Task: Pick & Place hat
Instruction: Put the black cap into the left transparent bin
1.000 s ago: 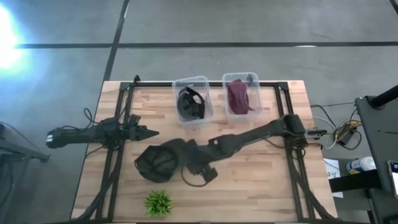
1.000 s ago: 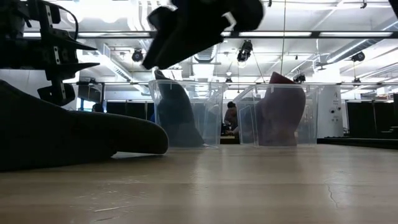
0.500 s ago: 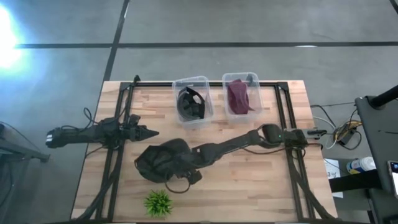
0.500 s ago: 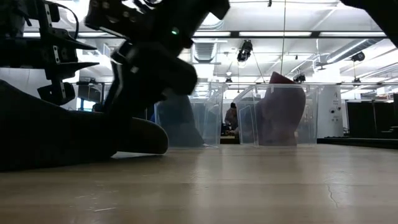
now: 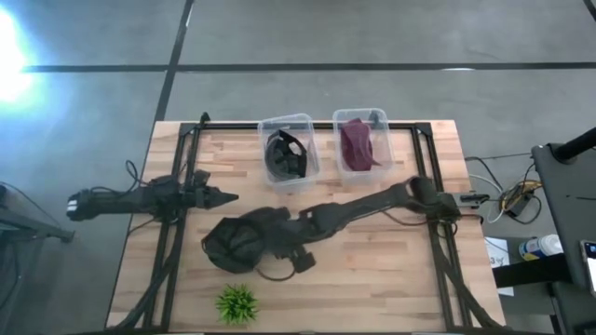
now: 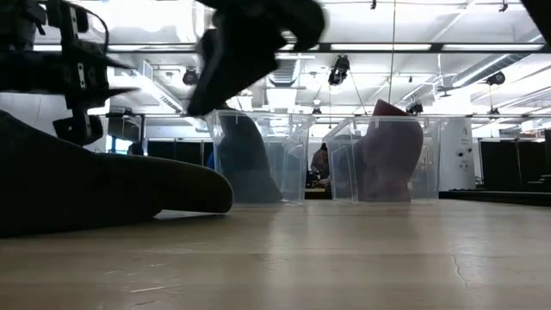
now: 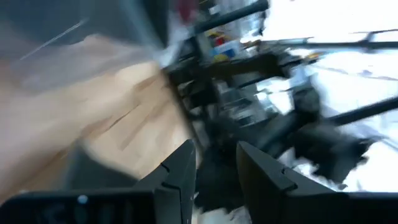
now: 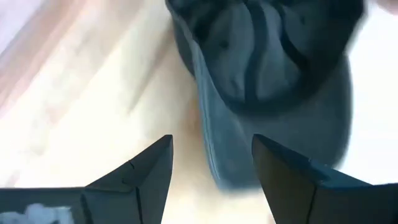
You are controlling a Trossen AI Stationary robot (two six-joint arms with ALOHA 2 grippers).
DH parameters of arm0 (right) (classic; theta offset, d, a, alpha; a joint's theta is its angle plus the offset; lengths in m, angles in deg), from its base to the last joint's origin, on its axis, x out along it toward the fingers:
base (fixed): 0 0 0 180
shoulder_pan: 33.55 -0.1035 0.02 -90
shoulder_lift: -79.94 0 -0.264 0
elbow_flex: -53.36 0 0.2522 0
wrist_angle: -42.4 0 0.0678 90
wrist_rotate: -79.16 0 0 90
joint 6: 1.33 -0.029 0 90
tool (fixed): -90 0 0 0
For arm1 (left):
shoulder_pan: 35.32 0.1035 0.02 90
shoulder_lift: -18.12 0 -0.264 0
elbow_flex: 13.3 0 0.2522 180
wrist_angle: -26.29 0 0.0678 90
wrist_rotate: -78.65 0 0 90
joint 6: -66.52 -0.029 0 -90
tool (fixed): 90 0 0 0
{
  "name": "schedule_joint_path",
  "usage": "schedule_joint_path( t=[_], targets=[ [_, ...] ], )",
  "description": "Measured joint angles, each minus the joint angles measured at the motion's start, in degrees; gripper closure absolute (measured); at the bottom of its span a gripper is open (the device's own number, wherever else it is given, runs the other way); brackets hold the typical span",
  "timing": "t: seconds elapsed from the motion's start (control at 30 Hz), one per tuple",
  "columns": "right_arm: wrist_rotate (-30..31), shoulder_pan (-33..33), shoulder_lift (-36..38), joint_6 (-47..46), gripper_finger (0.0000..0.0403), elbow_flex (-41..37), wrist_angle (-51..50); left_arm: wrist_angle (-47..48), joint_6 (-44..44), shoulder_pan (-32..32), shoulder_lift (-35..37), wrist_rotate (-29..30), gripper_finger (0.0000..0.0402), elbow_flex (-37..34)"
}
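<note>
A dark cap (image 5: 235,245) lies flat on the wooden table near its front left, and its crown fills part of the right wrist view (image 8: 273,56). My right gripper (image 8: 211,138) is open and hangs above the cap's brim (image 8: 217,149), one finger on each side of it. In the low view it sits high above the table (image 6: 250,43), clear of the cap (image 6: 77,185). My left gripper (image 5: 223,196) waits above the table's left part, level and pointing right, with a narrow gap between its fingers (image 7: 216,149).
Two clear bins stand at the far edge: the left one (image 5: 287,154) holds a dark cap, the right one (image 5: 358,142) a maroon cap. A small green plant (image 5: 236,302) stands near the front edge. A black frame (image 5: 172,242) runs along the table's sides.
My right gripper dropped toward the cap and moved toward the table's left, then rose again and drew back a little to the right. It stays open. The cap lies where it was.
</note>
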Motion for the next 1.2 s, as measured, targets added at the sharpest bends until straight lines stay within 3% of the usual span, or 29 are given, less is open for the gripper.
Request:
schedule_joint_path(
  t=[0.17, 0.47, 0.77, 0.97, 1.2],
  targets=[
    [1.53, 2.19, 10.98, -5.11, 0.0188, -11.77, 0.22, 17.28, -3.99, 0.00, -8.56, 0.10, 0.0293, 7.11],
    [5.81, 2.74, 24.68, -12.79, 0.0188, -27.85, 2.16, 28.59, -21.09, 0.00, -31.18, 0.59, 0.0284, 25.07],
    [8.03, 2.74, 29.28, -17.61, 0.0188, -32.78, 1.55, 29.85, -31.10, 0.00, -51.23, -0.50, 0.0193, 32.17],
    [8.10, 2.72, 31.48, -19.57, 0.0188, -34.55, 1.52, 30.03, -35.87, 0.00, -59.68, -2.43, 0.0186, 34.88],
    [9.41, 2.61, 32.99, -19.81, 0.0188, -35.40, 1.57, 29.15, -35.28, 0.02, -65.73, -3.87, 0.0186, 34.66]
  ],
)
